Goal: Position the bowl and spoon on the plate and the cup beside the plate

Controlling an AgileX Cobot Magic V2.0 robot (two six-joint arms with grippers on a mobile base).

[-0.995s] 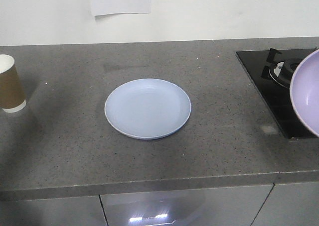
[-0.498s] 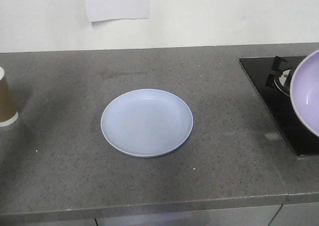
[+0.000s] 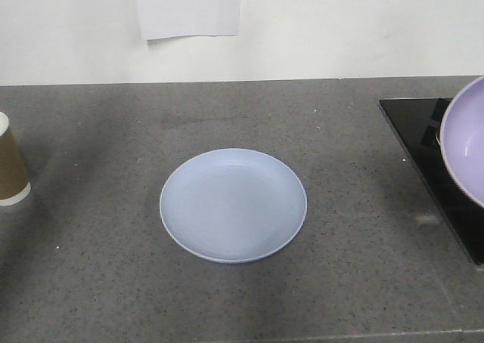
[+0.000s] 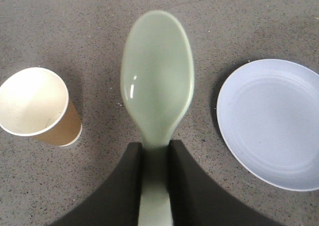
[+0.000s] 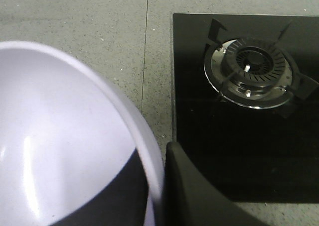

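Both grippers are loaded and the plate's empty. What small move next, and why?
Probably carry the bowl left with the right gripper until it is over the plate. The plate is bare, and the bowl is pinched by its rim, tilted, above the stove edge. The spoon in the left gripper can follow.

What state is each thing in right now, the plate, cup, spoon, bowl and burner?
plate: flat on the counter, empty.
cup: upright on the counter, empty.
spoon: lifted, handle clamped in the left pincer.
bowl: lifted and tilted, rim clamped in the right pincer.
burner: unlit.
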